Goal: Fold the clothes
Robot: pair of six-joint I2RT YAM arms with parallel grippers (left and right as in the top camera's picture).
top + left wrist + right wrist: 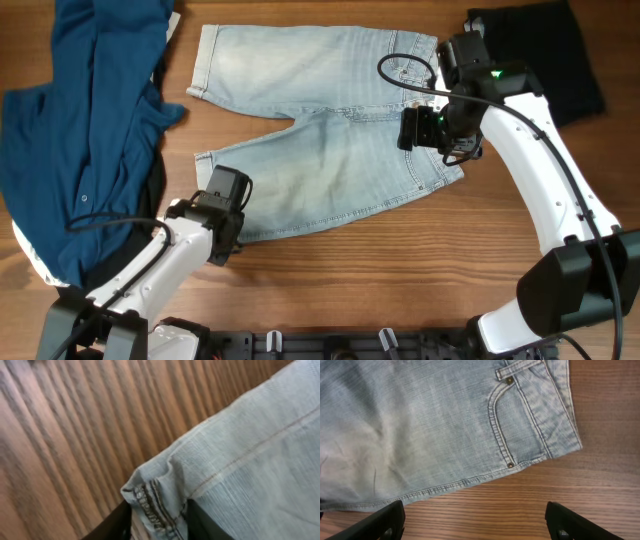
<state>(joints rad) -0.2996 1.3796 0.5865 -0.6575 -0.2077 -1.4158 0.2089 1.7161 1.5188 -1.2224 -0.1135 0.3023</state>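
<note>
Your left gripper (228, 240) sits in the lower left of the overhead frame, at the bottom corner of the lower leg of the pale-blue denim shorts (320, 130). In the left wrist view its two dark fingers (112, 527) flank the stitched hem (150, 505) at the bottom centre. The denim is bunched between them, so the claw looks pinched onto that hem corner.

Your right gripper (412, 128) hangs over the waist end of the shorts, right of centre in the overhead frame. A green light (497, 73) glows on the arm just behind it. The right wrist view shows the fingers (385, 521) spread wide at the two bottom corners with nothing between them but bare wood.

The shorts lie flat on the wooden table (400, 290) in the middle of the overhead frame, legs to the left and waistband to the right. Through the right wrist camera you can see a curved front pocket (520, 425), two copper rivets (509, 380) and a belt loop (520, 367). Any stamp on the rivets is too small to read.

A dark-blue shirt (90, 110) lies crumpled along the left edge, well apart from the waistband. A black garment (560, 50) lies in the upper right corner.
</note>
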